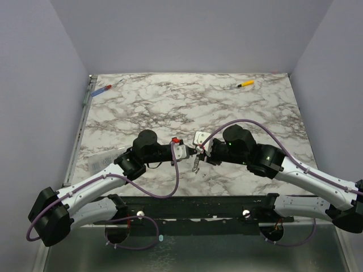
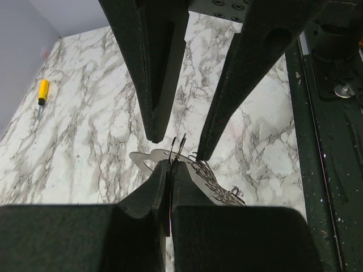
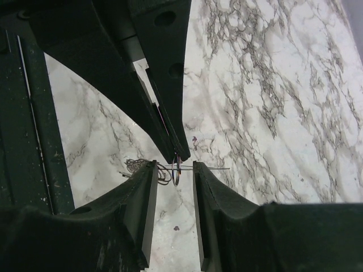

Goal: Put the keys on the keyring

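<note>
My left gripper (image 1: 186, 152) (image 2: 171, 164) is shut on the keyring (image 2: 178, 148), a thin dark loop that stands up from its fingertips. The keys (image 2: 211, 181) (image 1: 195, 164), flat silver pieces, hang on the ring beside and below the left fingers, above the marble table (image 1: 170, 107). My right gripper (image 1: 199, 149) (image 3: 174, 165) faces the left one with its jaws open. The keyring (image 3: 177, 168) stands in the gap between them, touching neither finger. In the right wrist view the keys (image 3: 139, 166) are edge-on, partly hidden behind the left-hand finger.
A yellow-handled tool (image 1: 245, 84) (image 2: 42, 92) lies at the far right of the table. A blue-and-red tool (image 1: 102, 89) lies at the far left corner. A black rail (image 1: 198, 204) runs along the near edge under both arms.
</note>
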Controlling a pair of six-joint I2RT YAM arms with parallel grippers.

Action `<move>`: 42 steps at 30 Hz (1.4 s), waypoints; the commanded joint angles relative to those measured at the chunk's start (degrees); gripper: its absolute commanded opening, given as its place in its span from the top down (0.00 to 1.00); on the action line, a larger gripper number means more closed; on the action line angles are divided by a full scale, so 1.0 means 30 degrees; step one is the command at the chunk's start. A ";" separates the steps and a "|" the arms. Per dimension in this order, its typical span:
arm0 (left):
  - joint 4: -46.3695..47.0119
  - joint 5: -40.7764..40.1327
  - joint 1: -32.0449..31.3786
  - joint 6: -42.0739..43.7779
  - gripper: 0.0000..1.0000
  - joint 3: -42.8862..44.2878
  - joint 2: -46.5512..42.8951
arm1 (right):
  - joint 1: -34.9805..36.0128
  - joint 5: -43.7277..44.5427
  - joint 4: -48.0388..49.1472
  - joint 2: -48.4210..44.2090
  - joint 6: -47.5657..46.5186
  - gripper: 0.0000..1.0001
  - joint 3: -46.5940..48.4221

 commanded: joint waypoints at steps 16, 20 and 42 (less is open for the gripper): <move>0.0255 0.0186 -0.0040 0.0252 1.00 0.0615 -0.0210 | 0.0027 0.0375 0.0765 0.0159 -0.0107 0.68 -0.0219; 0.0265 0.0180 -0.0039 0.0262 1.00 0.0591 -0.0251 | 0.0027 0.0587 0.0863 0.0155 -0.0114 0.68 -0.0347; 0.0257 0.0324 -0.0019 0.0351 1.00 0.0565 -0.0282 | 0.0027 0.0554 0.0949 0.0188 -0.0224 0.99 -0.0650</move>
